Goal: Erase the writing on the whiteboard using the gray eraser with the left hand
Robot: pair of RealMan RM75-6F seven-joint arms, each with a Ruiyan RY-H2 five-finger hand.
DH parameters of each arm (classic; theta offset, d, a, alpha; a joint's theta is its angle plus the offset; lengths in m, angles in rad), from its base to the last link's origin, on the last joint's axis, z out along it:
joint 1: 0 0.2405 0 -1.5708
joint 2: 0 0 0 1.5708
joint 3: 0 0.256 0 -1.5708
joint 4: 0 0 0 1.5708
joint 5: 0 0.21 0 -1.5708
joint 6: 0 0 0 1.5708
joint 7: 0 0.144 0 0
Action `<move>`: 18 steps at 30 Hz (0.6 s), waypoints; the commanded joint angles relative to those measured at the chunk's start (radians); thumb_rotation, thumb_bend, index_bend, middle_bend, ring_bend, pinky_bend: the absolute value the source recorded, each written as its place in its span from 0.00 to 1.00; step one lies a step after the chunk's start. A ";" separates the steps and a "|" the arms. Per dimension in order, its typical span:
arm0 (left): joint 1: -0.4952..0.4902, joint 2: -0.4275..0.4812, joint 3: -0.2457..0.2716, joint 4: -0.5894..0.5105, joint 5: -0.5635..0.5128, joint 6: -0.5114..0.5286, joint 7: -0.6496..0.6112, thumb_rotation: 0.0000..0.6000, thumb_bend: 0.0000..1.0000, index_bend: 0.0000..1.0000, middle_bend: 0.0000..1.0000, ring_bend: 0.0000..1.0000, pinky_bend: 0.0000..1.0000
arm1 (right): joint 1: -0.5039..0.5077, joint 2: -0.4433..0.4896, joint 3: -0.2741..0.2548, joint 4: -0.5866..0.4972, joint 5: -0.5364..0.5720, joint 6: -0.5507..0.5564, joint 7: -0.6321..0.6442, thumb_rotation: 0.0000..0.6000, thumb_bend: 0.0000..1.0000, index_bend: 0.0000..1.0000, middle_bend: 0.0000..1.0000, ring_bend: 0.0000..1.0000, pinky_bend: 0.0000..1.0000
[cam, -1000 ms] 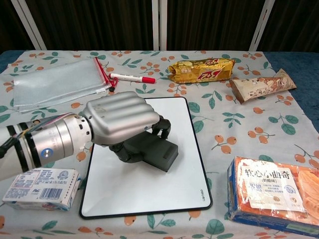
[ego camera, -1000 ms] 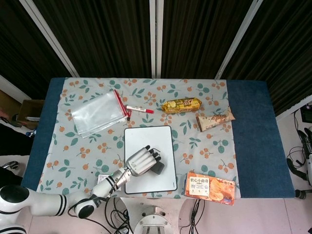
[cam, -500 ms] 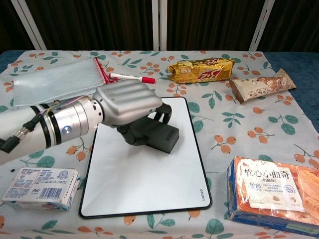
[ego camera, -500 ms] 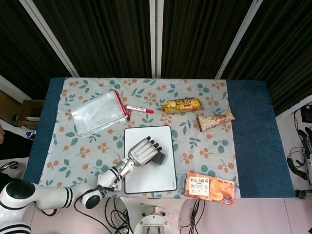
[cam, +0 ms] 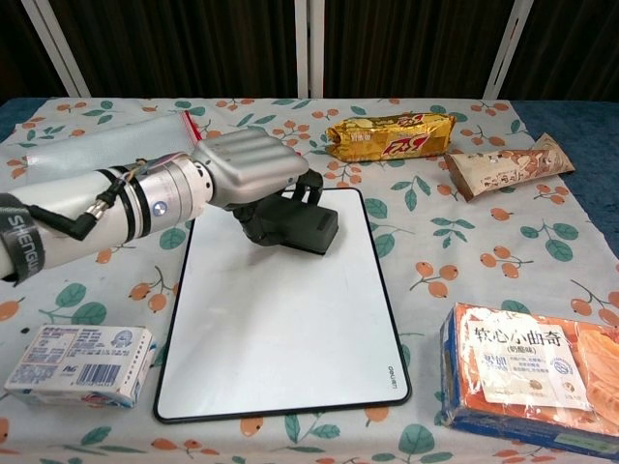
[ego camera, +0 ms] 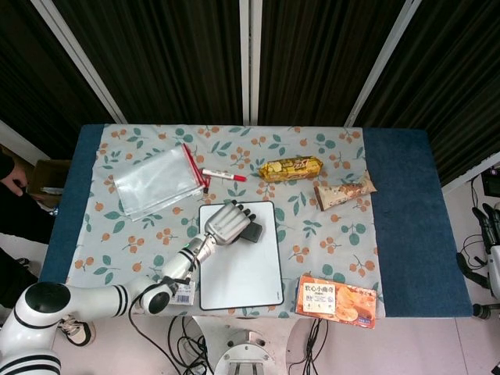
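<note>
The whiteboard lies flat near the table's front edge, its white face showing no writing. My left hand grips the gray eraser and presses it on the board's far end, fingers curled over its top. The forearm reaches in from the lower left. My right hand is off the table's right side.
A red marker and a clear zip pouch lie beyond the board. A gold snack pack, a brown wrapper, an orange box and a small white box surround it.
My left hand has slid the eraser from the middle of the board up to its far end, toward the marker.
</note>
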 commanded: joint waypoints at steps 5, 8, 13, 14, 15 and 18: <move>-0.019 -0.001 -0.014 0.034 0.006 0.026 -0.047 1.00 0.46 0.56 0.47 0.46 0.41 | -0.001 0.002 0.000 -0.002 0.004 -0.002 -0.001 1.00 0.26 0.00 0.00 0.00 0.00; -0.017 0.011 -0.005 0.015 0.017 0.040 -0.057 1.00 0.46 0.56 0.47 0.46 0.41 | 0.000 -0.001 -0.001 -0.002 0.003 -0.004 -0.003 1.00 0.26 0.00 0.00 0.00 0.00; -0.010 0.028 0.015 -0.039 0.023 0.044 -0.073 1.00 0.46 0.56 0.47 0.46 0.41 | 0.002 -0.005 -0.002 -0.003 0.001 -0.006 -0.007 1.00 0.26 0.00 0.00 0.00 0.00; -0.010 0.035 0.024 -0.056 0.026 0.039 -0.071 1.00 0.46 0.56 0.47 0.46 0.41 | 0.002 -0.005 -0.002 -0.002 0.002 -0.006 -0.008 1.00 0.26 0.00 0.00 0.00 0.00; -0.010 0.040 0.032 -0.070 0.028 0.037 -0.067 1.00 0.46 0.56 0.47 0.46 0.41 | 0.001 -0.005 -0.002 -0.002 0.002 -0.005 -0.008 1.00 0.26 0.00 0.00 0.00 0.00; -0.008 0.053 0.063 -0.111 0.031 0.027 -0.050 1.00 0.46 0.56 0.47 0.46 0.41 | 0.001 -0.006 -0.003 -0.002 0.003 -0.006 -0.007 1.00 0.26 0.00 0.00 0.00 0.00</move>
